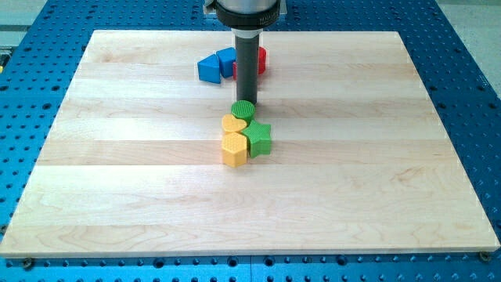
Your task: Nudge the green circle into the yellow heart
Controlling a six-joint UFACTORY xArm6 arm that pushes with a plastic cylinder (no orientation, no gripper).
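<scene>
The green circle (243,110) lies near the board's middle, touching the yellow heart (233,124) just below and to its left. My tip (246,100) stands right at the green circle's top edge, on the side away from the heart. A green star (259,138) sits below the circle, and a second yellow block (234,149), a hexagon-like shape, lies below the heart. These four blocks form one tight cluster.
Toward the view's top, behind the rod, a blue triangle-like block (209,69), a blue block (227,59) and a red block (261,59) sit together. The wooden board (117,172) lies on a blue perforated table.
</scene>
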